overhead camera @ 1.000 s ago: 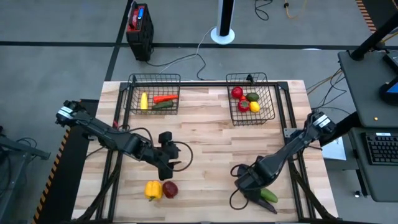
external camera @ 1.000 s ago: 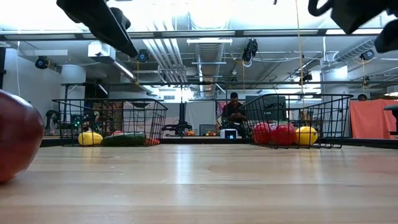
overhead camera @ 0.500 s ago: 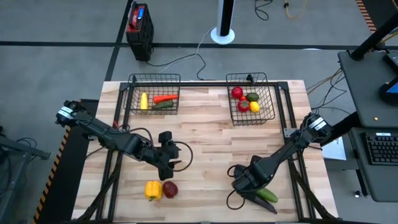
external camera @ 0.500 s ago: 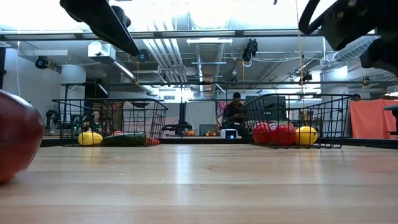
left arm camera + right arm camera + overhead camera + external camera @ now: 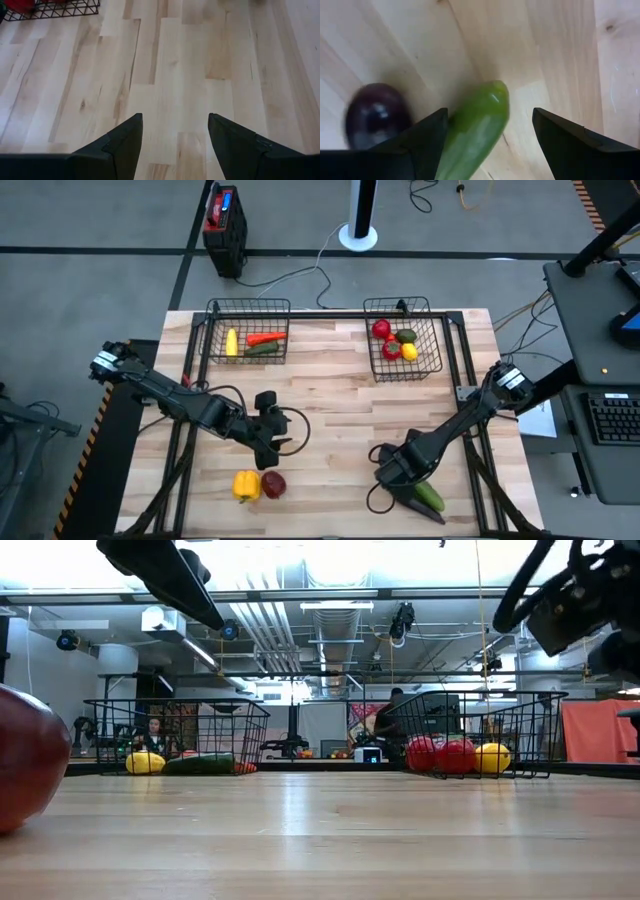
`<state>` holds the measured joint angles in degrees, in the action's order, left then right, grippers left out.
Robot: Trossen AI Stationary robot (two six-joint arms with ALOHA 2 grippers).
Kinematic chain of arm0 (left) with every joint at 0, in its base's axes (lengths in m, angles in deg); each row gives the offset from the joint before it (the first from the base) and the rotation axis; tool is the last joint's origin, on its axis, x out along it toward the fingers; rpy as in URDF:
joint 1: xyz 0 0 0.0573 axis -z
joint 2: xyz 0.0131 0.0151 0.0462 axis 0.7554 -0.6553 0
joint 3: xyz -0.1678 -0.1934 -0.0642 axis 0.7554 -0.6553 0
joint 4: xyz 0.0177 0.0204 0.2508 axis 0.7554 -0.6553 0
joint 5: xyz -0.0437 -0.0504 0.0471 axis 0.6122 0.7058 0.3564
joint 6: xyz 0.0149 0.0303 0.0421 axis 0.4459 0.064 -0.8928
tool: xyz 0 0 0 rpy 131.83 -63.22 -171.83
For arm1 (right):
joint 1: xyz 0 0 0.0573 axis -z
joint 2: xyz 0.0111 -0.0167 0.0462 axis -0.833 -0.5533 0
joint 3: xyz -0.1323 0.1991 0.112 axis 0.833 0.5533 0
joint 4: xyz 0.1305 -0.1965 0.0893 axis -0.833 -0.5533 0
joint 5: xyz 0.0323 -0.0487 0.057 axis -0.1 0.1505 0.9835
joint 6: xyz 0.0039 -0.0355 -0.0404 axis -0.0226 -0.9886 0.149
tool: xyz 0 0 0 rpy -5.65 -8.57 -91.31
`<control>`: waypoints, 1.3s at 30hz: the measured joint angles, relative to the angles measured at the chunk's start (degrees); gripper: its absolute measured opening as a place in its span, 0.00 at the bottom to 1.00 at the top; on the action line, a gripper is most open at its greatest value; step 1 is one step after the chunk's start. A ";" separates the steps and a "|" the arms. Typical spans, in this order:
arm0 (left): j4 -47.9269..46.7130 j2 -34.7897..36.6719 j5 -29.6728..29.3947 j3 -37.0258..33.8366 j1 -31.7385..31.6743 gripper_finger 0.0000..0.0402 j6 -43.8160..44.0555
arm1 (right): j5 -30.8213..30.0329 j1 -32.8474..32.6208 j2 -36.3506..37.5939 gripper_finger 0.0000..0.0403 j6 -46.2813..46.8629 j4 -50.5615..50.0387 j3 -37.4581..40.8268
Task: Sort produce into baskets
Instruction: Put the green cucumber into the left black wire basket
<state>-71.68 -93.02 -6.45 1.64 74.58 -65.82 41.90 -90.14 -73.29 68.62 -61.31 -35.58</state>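
Observation:
My right gripper (image 5: 408, 483) hangs open, pointing down, over the near right of the table. In the right wrist view (image 5: 490, 125) a green cucumber (image 5: 475, 130) lies on the wood between its fingers, close to one of them, with a purple eggplant (image 5: 377, 115) beside it. My left gripper (image 5: 292, 443) waits open above bare wood at mid-table (image 5: 175, 130). A yellow pepper (image 5: 246, 485) and a dark red, round piece of produce lie near the front edge. Both black wire baskets, left (image 5: 212, 330) and right (image 5: 436, 340), hold produce.
The baskets stand at the table's far edge, with open wood between them and the arms. A red-and-black box (image 5: 224, 228) sits on the floor beyond the table. In the low view the dark red piece of produce looms at the left, and a person (image 5: 395, 710) stands far behind.
My right gripper has come down toward the cucumber, staying open. The left arm and the produce have kept still.

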 joint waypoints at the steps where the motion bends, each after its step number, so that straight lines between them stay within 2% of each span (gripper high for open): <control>1: 0.00 0.00 -0.02 0.00 0.00 0.52 0.02 | 0.00 0.00 0.00 0.70 0.00 -0.02 0.30; 21: 0.00 0.00 -1.39 0.00 0.02 0.52 0.00 | -0.43 0.00 0.02 0.70 1.07 3.17 6.86; 24: 0.00 0.00 -1.44 0.00 0.02 0.52 0.02 | -2.37 0.08 0.26 0.70 0.42 2.59 6.96; 30: 0.04 0.00 -1.54 0.00 0.02 0.52 0.02 | -2.61 1.40 1.39 0.70 0.16 0.46 4.87; 35: 0.01 0.00 -1.58 0.00 0.00 0.52 -0.01 | -3.17 2.47 3.99 0.70 3.72 -2.97 2.23; 39: -0.04 0.00 -2.82 -0.02 0.02 0.52 -0.02 | -1.18 3.04 7.24 0.70 11.27 -6.59 1.26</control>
<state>-71.73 -93.02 -9.27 1.62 74.60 -65.85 40.72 -87.10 -66.04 79.89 -67.90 -34.32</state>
